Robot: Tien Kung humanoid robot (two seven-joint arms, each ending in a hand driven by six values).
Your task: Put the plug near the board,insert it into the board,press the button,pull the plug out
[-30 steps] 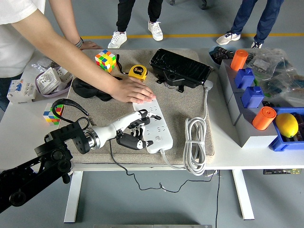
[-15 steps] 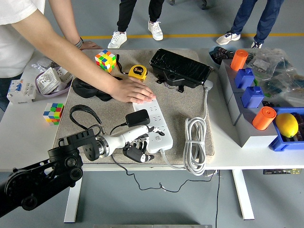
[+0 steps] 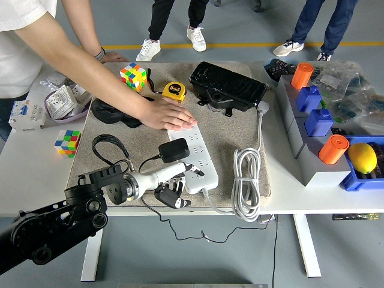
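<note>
Black plug (image 3: 174, 150) sitting on white power strip (image 3: 193, 159), centre of frame, on beige mat (image 3: 240, 129). Left hand (image 3: 173, 183) lying at strip's near-left edge, index finger stretched out over the button, gripping nothing. Person's hand (image 3: 170, 115) pressing down strip's far end. Coiled white cable (image 3: 247, 180) lying right of strip. White desk (image 3: 30, 174) carrying everything.
</note>
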